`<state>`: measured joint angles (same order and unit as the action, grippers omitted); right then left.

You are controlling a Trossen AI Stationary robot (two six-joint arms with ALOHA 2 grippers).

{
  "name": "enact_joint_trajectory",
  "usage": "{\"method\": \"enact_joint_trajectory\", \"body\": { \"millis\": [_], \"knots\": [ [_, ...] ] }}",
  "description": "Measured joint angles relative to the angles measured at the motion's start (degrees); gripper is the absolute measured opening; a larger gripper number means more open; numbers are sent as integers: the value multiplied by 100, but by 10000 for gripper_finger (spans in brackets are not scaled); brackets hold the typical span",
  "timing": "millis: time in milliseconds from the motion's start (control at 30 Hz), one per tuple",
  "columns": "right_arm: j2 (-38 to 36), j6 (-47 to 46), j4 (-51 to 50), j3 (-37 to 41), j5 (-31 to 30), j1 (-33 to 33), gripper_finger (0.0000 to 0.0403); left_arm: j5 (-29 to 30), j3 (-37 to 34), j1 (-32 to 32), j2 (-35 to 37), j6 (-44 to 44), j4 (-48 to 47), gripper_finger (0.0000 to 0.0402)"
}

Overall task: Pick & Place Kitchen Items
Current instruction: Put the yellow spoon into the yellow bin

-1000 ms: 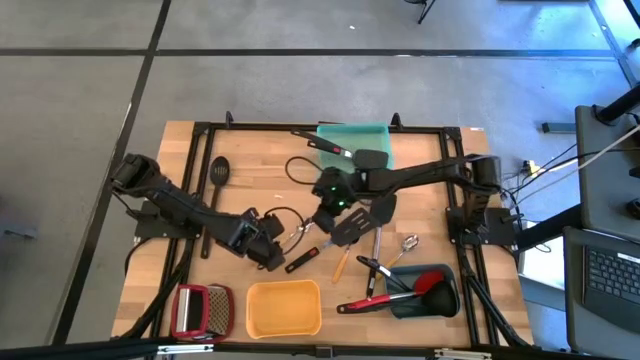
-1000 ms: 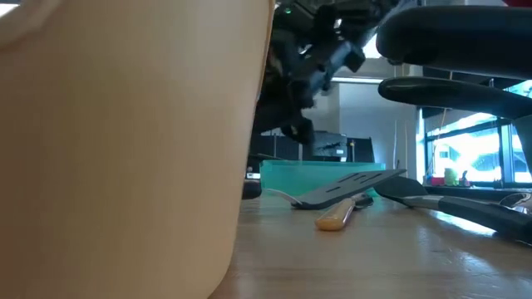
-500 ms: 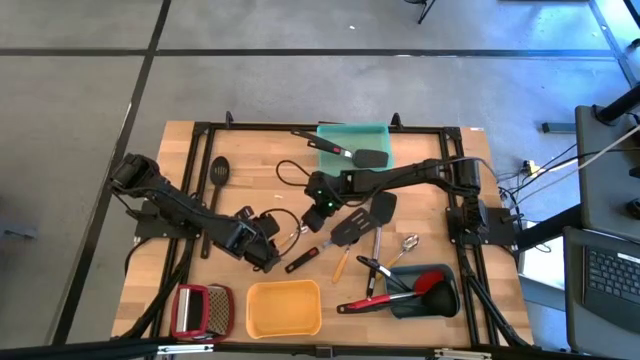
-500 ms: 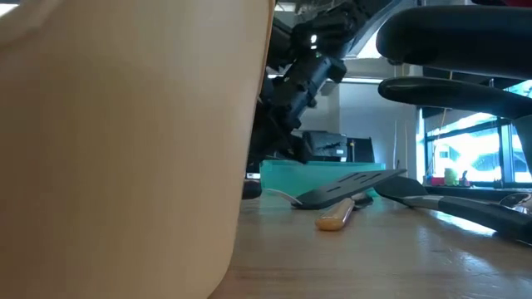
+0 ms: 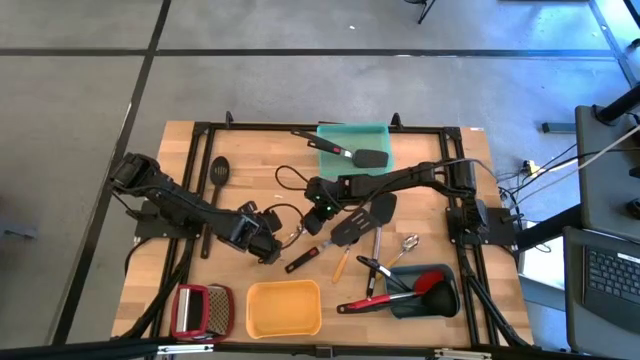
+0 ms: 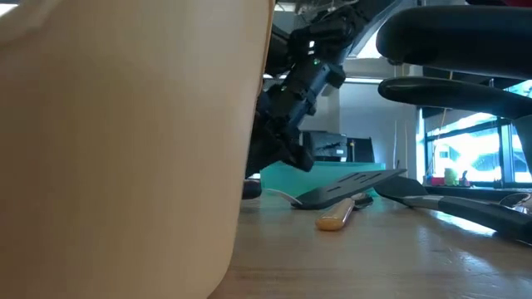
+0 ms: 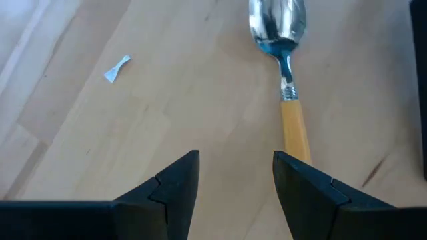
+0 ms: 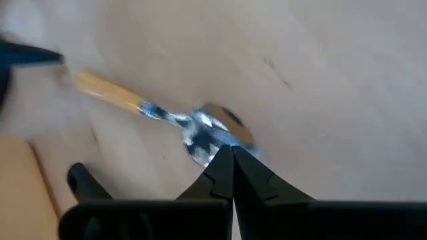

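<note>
left pincer (image 7: 235, 175): released, fingers apart, low over the worktop (image 7: 153, 113).
spoon (image 7: 288, 73): just ahead of left pincer, not held; wood handle end beside one finger.
spoon axis: runs straight away from left pincer, shiny bowl at far end.
right pincer (image 8: 230, 160): clenched, tips at spoon bowl, opposite left pincer.
change: right pincer has come down toward spoon bowl; left pincer unchanged.

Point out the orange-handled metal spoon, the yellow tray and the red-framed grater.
orange-handled metal spoon (image 7: 277, 19): left wrist view, on the shiny bowl.
yellow tray (image 5: 284, 309): high view, on its bare floor.
red-framed grater (image 5: 201, 310): high view, on the metal grating face.
</note>
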<state>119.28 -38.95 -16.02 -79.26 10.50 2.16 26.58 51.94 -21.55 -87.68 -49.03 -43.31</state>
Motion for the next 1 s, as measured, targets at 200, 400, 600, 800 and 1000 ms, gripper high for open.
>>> {"method": "enact_joint_trajectory", "body": {
  "millis": [200,400,600,800,1000],
  "knots": [
    [106,-115,-67,11,-53,-137,0,-74,0,43,0,235,90,184],
    [103,-112,-54,11,-241,-184,0,-105,0,45,-2,488,661,184],
    [101,-91,-202,11,-336,-184,0,-201,0,156,-2,978,1151,185],
    [99,-93,-223,11,-437,-182,0,-482,-124,401,-9,998,1279,185],
    [97,-110,-312,11,-457,-182,0,-908,-315,498,-173,1187,1903,185]
  ]
}}
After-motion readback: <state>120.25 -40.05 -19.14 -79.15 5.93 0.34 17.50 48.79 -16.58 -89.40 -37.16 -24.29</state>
